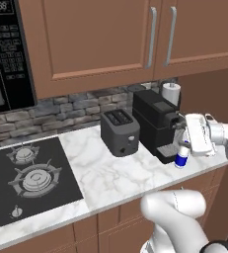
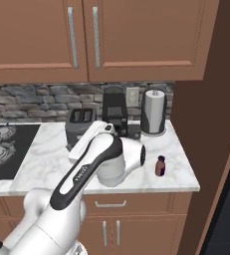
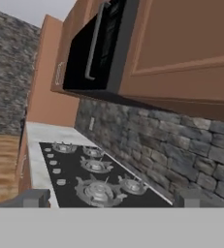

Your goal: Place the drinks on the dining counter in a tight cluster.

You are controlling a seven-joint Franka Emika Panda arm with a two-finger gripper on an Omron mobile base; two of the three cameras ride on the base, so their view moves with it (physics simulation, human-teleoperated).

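Hand view shows my fingers (image 3: 33, 197) spread wide, pointed along the stove (image 3: 91, 179); I'm not lined up over the white bottle (image 1: 182, 158).

White marble table (image 1: 110, 178) with grey veins; dark grey toaster (image 1: 119, 132), black coffee machine (image 1: 155, 123) beside it. White bottle (image 1: 182, 157) with blue label, reddish-brown bottle (image 2: 160, 166), black stove (image 1: 26, 178), brown cabinets (image 1: 95, 39).
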